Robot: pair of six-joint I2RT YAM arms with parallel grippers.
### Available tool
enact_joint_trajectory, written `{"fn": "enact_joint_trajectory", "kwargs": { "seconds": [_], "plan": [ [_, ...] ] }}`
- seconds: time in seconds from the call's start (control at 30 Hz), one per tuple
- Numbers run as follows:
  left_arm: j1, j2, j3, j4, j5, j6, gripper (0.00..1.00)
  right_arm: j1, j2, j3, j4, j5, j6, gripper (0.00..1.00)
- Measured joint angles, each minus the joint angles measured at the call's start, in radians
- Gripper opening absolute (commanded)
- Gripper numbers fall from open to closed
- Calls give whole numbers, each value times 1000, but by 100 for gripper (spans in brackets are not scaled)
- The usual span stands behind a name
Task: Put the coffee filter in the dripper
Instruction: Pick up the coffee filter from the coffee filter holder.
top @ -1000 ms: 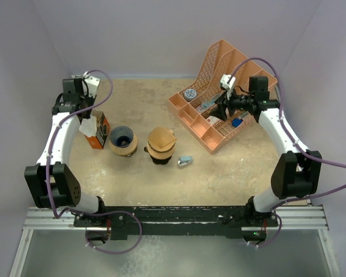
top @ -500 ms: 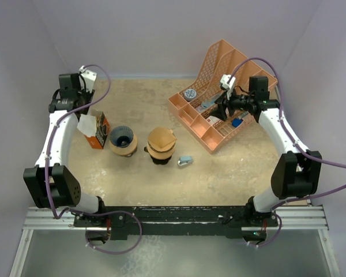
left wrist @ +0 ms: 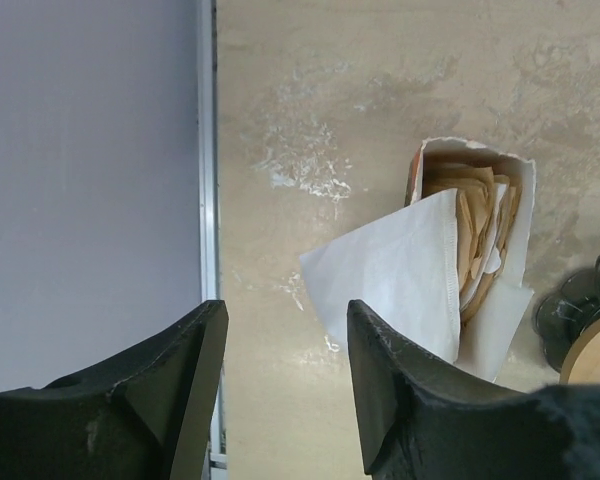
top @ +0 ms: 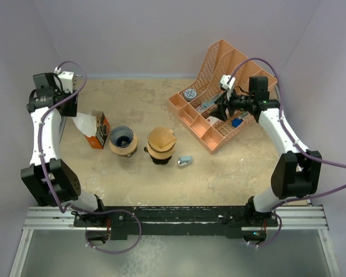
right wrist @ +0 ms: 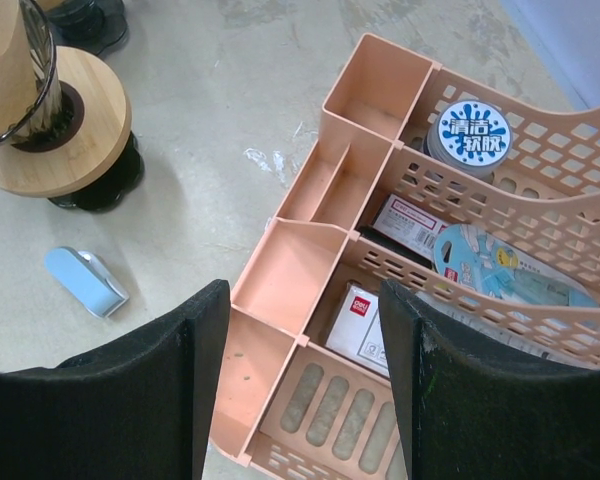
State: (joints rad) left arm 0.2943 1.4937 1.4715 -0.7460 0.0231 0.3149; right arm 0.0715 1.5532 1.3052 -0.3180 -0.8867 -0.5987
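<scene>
A beige stone-look tabletop (top: 230,179) fills the floor of a booth with pale lilac walls. Nearest the arm bases lies a small pale-blue plastic object (top: 185,160). Just beyond it stands a tan cone-topped brewer on a dark base (top: 161,143). To its left is the wood-collared dripper with a dark ribbed bowl (top: 123,140), which has no filter in it.

Just beside the dripper stands the orange cardboard filter box (top: 102,127). The white paper coffee filter (left wrist: 400,275) leans half out of its torn top, toward the left wall. Above and farther back, the left gripper (left wrist: 285,315) hangs with its jaws parted and nothing between them.

Farthest right, the right gripper (right wrist: 305,300) hovers over the peach plastic desk organiser (right wrist: 380,70), also spread and empty.

The loose filter looks likely to flop onto the table. Gripping it again could crumple the thin paper, drag out the brown filters behind it, or tip the light box against the dripper.
</scene>
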Motion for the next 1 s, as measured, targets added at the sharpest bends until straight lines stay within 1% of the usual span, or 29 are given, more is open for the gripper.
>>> {"fn": "enact_joint_trajectory", "kwargs": {
  "seconds": [0.23,0.43,0.53,0.8,0.9,1.0],
  "plan": [
    [112,45,0,-56,177,-47,55,0,0,1,-16,-10,-7,64],
    [142,119,0,-89,315,-71,55,0,14,2,-23,-21,-13,64],
    [143,141,0,-98,358,-78,46,0,19,2,-27,-21,-14,64],
    [143,159,9,-109,415,-96,9,0,20,2,-29,-22,-14,64],
    [143,159,30,-115,421,-95,1,0,28,3,-29,-22,-14,64],
    [143,159,65,-134,424,-87,0,0,35,3,-30,-23,-14,64]
  ]
}}
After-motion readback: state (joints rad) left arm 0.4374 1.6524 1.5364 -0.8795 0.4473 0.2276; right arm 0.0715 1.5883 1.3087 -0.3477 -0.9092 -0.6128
